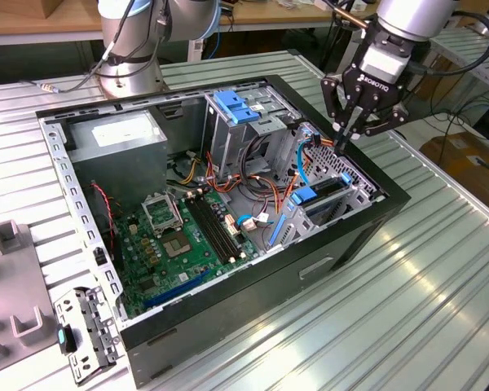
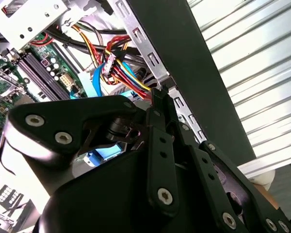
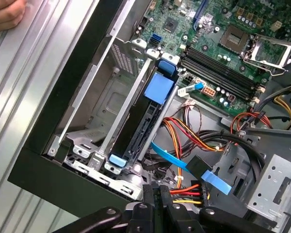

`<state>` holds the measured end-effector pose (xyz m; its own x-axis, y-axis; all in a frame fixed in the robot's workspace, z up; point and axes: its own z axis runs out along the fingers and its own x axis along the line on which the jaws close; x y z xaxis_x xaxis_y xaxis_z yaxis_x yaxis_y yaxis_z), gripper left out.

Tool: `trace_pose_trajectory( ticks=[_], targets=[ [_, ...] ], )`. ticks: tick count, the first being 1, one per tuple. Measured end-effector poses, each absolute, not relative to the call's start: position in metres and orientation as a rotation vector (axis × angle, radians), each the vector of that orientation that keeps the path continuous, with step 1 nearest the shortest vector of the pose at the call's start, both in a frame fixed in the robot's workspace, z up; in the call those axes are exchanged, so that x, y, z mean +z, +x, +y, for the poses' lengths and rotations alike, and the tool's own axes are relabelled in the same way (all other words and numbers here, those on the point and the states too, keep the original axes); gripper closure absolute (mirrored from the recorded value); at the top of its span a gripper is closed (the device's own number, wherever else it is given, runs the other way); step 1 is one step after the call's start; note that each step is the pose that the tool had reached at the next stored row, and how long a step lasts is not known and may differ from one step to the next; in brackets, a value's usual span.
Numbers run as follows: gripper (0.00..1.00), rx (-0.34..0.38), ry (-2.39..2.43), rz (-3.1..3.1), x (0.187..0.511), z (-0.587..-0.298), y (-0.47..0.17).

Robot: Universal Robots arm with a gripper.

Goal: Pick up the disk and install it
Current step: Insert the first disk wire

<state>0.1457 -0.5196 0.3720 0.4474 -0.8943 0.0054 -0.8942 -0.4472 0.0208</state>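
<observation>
We see the end effector (image 1: 348,136) with its fingers almost shut, most likely on the thin edge of the case's metal wall. It hangs over the case's (image 1: 253,285) corner on the exterior view's right, just above the cable bundle beside the drive bay. We can't tell for certain what the tips hold.

In the first wrist view the end effector (image 3: 157,194) is right by the red/yellow power leads (image 3: 186,190) and near the blue flat cable (image 3: 172,156). In the second wrist view its fingertips (image 2: 157,94) line up against the case's inner metal wall.

The disk (image 1: 324,194) is standing on edge inside the drive bay, near the case wall. In the first wrist view we see the disk (image 3: 140,127) edge-on between two silver bay rails, with a blue bracket tab at each end. It's apart from the end effector.

The motherboard (image 1: 175,236) lies flat on the case floor. The upright metal cage (image 1: 228,134) with its blue latch stands behind the bay, and the grey box (image 1: 118,134) sits in the far corner. The case rests on the slatted worktop (image 1: 440,269). A loose metal bracket (image 1: 85,330) lies on the worktop at the exterior view's left. A person's hand (image 3: 5,12) rests on the worktop beside the case.
</observation>
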Motion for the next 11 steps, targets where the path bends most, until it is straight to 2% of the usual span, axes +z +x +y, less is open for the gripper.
trace_pose_trajectory(
  ticks=[11],
  targets=[
    [0.84,-0.013,2.495,-1.876,0.3713,-0.5196,0.1456]
  ],
)
